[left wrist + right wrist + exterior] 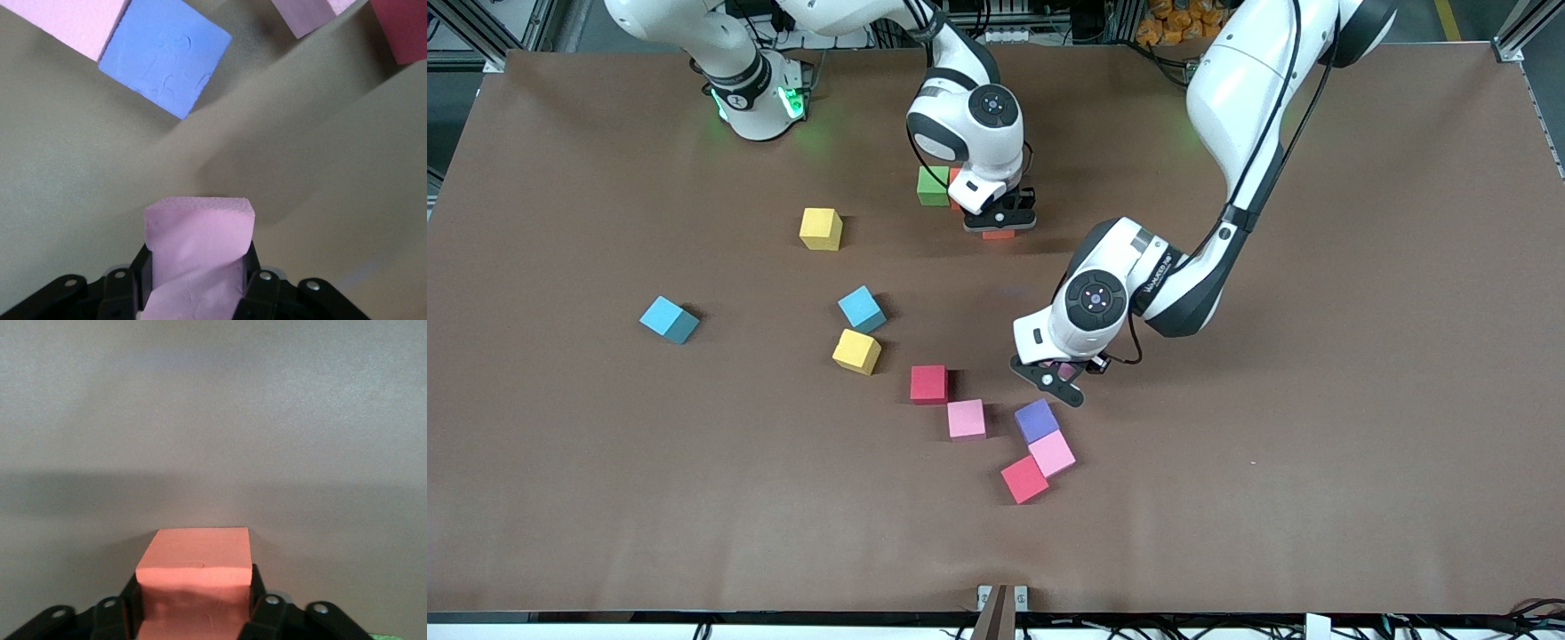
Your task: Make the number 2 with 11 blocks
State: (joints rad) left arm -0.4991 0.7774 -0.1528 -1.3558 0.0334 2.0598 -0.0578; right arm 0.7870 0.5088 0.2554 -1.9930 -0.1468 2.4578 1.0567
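the left gripper (1064, 380) pinches a pink block (198, 250) between its fingers, up over bare table (1316, 356). just under and past its tips sit a purple block (1036, 420), a second pink block (1053, 453) touching it, and a red block (1024, 479) touching that one. another pink block (966, 419) and another red block (928, 384) lie near. toward the left arm's end the table is open. this arm bends down from its base in a long curve.

the right gripper (1000, 224) has an orange block (195, 583) between its fingers, low at the table; how tight it squeezes i cannot tell. a green block (932, 186) sits just beside it. two yellow blocks (821, 228) and two light blue blocks (669, 319) lie well apart, toward the right arm's end.
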